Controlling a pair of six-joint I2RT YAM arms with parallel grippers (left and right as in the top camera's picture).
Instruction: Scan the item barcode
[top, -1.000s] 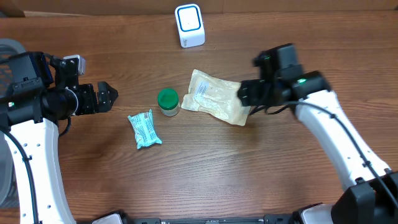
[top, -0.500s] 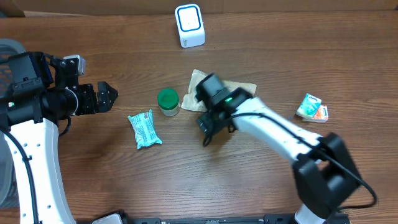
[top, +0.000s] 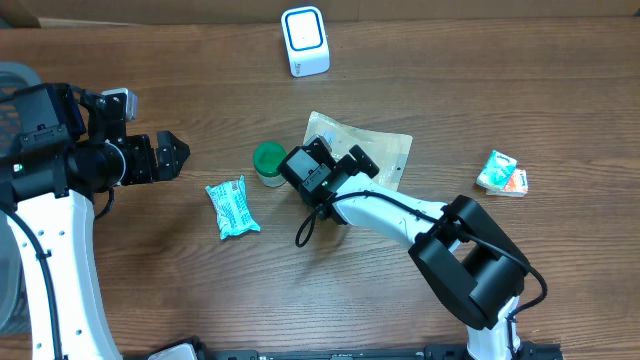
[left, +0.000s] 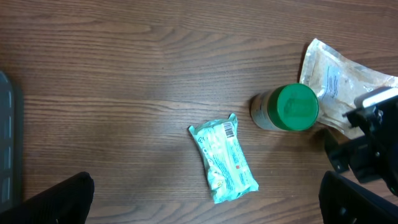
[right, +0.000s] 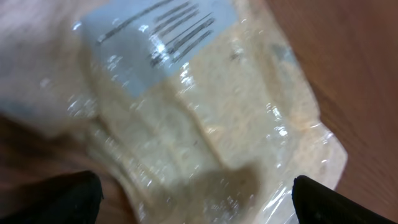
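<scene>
A beige clear-wrapped pouch (top: 388, 150) lies at mid-table; its wrapping fills most of the right wrist view, with a white barcode label at the top. My right gripper (top: 340, 156) hangs right over the pouch's left end, open, with both fingers (right: 56, 199) spread wide either side of the pouch (right: 205, 124). A white scanner (top: 304, 40) stands at the far edge. My left gripper (top: 170, 155) is open at the left, apart from everything. In its wrist view the gripper (left: 205, 205) looks at a teal packet (left: 224, 163) with a small barcode.
A green-lidded jar (top: 268, 163) stands just left of the pouch, close to the right gripper. The teal packet (top: 232, 206) lies left of the jar. A teal and orange packet (top: 502, 173) sits at the right. A grey bin edge (left: 5, 143) shows far left.
My right arm swung from the pouch's right side to its left end, beside the jar, and its jaws opened wider. The teal and orange packet came into view. The left arm stayed still.
</scene>
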